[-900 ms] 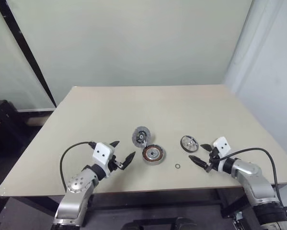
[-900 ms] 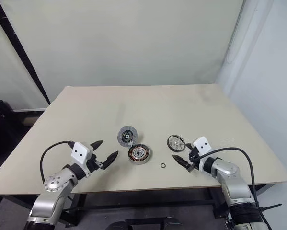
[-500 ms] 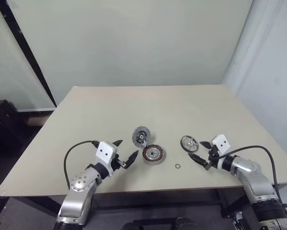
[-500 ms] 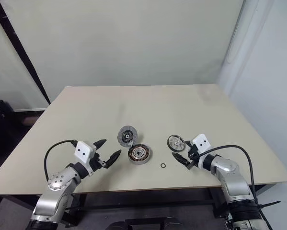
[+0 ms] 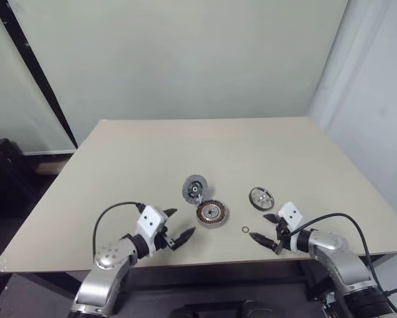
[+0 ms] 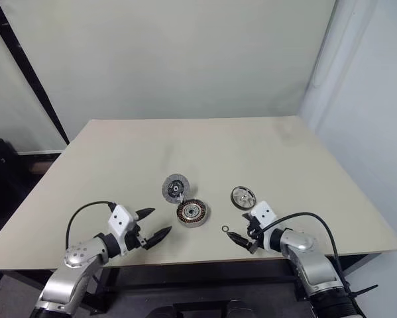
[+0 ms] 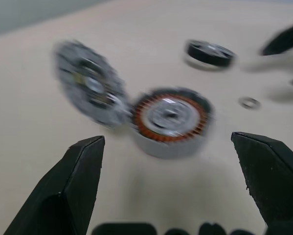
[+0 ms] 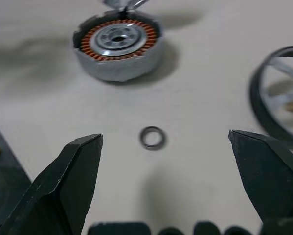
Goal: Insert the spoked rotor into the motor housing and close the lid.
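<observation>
The motor housing (image 5: pixel 212 212) sits flat near the middle of the beige table (image 5: pixel 185 146), open face up, so its ring of copper windings and metal centre look straight at the ceiling. The lid (image 5: pixel 195 189) leans against the housing's far-left edge, tipped up on its rim with its ribbed face turned toward the robot; from here it looks to touch the housing, though the left wrist view is too smeared to be sure. The spoked rotor (image 5: pixel 261 198) lies to the right of the housing, well apart from it, hub axis roughly upright. A tiny dark ring (image 5: pixel 245 230) lies between them, nearer the front edge.

The left gripper (image 5: pixel 178 225) hovers near the front edge, its fingers spread wide, pointing toward the housing. The right gripper (image 5: pixel 264 230) is likewise spread and empty, aimed at the ring.
</observation>
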Action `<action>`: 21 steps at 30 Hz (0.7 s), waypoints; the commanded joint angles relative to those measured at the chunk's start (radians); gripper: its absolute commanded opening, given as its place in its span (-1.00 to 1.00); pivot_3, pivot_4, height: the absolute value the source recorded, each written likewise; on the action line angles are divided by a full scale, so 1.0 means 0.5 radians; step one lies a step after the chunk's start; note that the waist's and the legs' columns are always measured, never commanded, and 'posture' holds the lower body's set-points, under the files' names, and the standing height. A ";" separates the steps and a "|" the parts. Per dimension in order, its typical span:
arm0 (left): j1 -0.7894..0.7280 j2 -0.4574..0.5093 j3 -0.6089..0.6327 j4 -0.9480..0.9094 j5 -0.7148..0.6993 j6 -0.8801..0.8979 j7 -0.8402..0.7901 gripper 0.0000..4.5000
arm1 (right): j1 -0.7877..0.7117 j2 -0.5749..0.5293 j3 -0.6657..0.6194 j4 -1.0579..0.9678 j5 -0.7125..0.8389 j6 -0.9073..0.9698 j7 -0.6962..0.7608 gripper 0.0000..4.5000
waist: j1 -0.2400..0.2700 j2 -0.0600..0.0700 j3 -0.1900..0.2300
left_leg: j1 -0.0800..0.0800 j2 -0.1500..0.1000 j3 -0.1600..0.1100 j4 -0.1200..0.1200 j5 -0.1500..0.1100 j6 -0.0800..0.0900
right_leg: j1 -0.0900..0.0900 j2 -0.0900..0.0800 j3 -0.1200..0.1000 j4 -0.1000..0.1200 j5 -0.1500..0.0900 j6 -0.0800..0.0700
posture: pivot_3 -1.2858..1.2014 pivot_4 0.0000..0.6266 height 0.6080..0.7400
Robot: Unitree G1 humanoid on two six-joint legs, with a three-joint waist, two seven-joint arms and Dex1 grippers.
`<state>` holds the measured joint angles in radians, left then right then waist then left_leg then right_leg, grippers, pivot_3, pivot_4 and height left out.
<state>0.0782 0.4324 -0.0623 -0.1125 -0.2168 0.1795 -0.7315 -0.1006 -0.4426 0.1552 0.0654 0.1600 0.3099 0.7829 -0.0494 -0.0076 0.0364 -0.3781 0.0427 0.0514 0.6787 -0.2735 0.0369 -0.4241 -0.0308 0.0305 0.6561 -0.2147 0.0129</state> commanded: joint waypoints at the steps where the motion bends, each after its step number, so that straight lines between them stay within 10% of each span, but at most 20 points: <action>1: -0.010 -0.008 -0.028 -0.031 -0.015 -0.042 -0.030 0.97 | -0.034 0.045 0.039 -0.050 -0.045 -0.005 -0.067 1.00 | 0.000 0.000 0.000 | 0.000 0.000 0.000 0.000 0.000 0.000 | 0.000 0.000 0.000 0.000 0.000 0.000 | 0.03 -1.00 1.00; 21: -0.097 -0.006 -0.105 0.047 0.046 -0.103 -0.056 0.97 | -0.177 0.246 0.128 0.327 -0.187 -0.087 -0.204 1.00 | 0.000 0.000 0.000 | 0.000 0.000 0.001 -0.001 0.000 0.000 | -0.001 0.000 0.001 0.000 0.000 0.000 | 0.03 -1.00 1.00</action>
<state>0.0475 0.4259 -0.1162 -0.0667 -0.1956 0.1438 -0.7598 -0.1634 -0.3244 0.2241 0.2365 0.0746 0.2907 0.6877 -0.0495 -0.0077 0.0364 -0.3781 0.0427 0.0517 0.6782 -0.2735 0.0370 -0.4244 -0.0306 0.0309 0.6562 -0.2147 0.0129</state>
